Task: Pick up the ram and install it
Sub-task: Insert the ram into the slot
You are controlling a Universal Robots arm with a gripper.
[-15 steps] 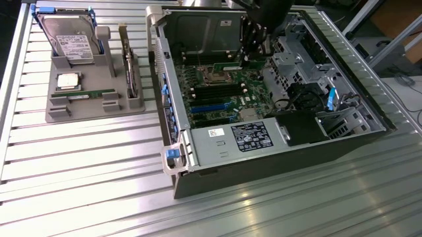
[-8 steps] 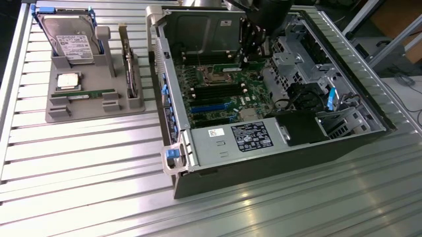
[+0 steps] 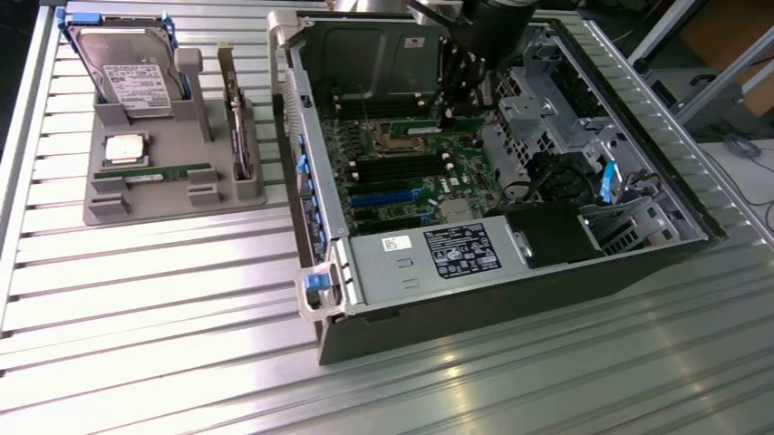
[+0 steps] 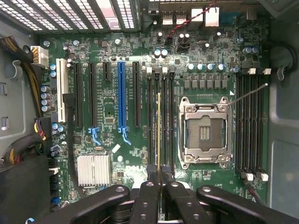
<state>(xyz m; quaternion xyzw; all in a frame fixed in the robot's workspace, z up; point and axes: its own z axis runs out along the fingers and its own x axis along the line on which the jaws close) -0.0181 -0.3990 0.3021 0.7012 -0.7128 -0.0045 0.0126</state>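
In the wrist view my gripper [image 4: 159,186] is shut on the ram [image 4: 159,135], which I see edge-on as a thin green-gold line. The stick hangs over the bank of long black memory slots [image 4: 166,121] beside the open processor socket [image 4: 204,133], and it runs parallel to them. Whether it touches a slot I cannot tell. In the exterior view the arm reaches down into the open computer case [image 3: 484,299] and the gripper [image 3: 463,86] is above the motherboard's far end. A second green ram stick [image 3: 155,172] lies in the grey holder outside the case.
The grey holder [image 3: 109,210] on the exterior view's left also carries a hard drive [image 3: 127,68], a square silver processor [image 3: 127,148] and an upright card [image 3: 237,127]. Another bank of memory slots [image 4: 250,126] lies past the socket. Case walls, a drive cage [image 3: 532,100] and cables surround the board.
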